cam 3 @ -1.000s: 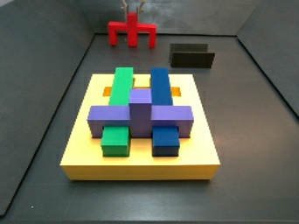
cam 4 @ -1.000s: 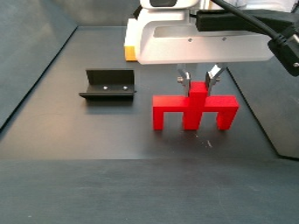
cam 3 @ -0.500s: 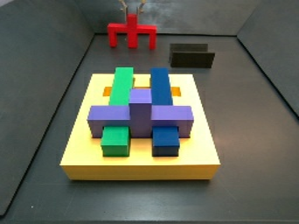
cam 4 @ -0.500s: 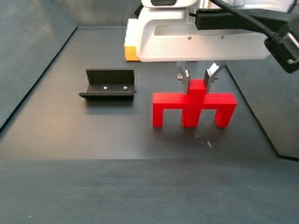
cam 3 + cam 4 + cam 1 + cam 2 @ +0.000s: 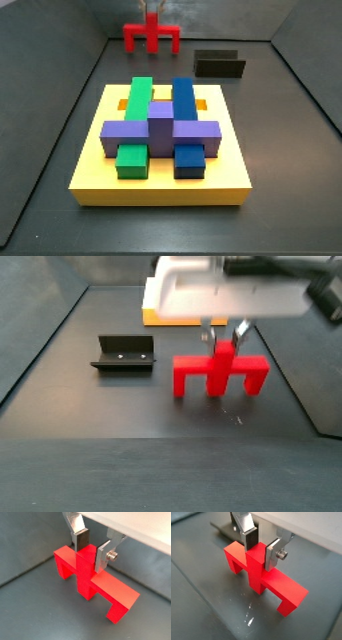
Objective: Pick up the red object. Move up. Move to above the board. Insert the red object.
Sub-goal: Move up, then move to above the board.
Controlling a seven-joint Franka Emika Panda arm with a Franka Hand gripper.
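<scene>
- The gripper (image 5: 91, 548) stands over the red object (image 5: 90, 577), with one silver finger (image 5: 79, 534) on each side of the central upright post; it shows likewise in the other wrist picture (image 5: 260, 546) on the red object (image 5: 260, 572)
- In both wrist views the dark pads lie flat against the post's two side faces with no gap to be seen, so the jaws are closed on the post and the gripper has hold of the piece
- In a side view the red object (image 5: 218, 372) has its crossbar level and its legs pointing down at the dark floor (image 5: 120, 426); whether the legs touch the floor or hang just above it cannot be told
- In that same view the gripper (image 5: 223, 334) shows as two thin fingers coming down from the blurred white body of the arm (image 5: 214, 291) onto the post
- The fixture (image 5: 124, 354) stands on the floor apart from the red object, on the side away from the arm's body
- In a side view the board (image 5: 163, 150), a yellow slab, lies in the near part of the floor with a green block (image 5: 136, 115), a blue block (image 5: 185, 115) and a purple cross-shaped block (image 5: 160, 130) on it
- From there the red object (image 5: 152, 36) is at the far end of the floor, well apart from the board, and the fixture (image 5: 219, 64) sits between the two, off to one side
- The gripper (image 5: 154, 17) is only just visible above the red object in that view
</scene>
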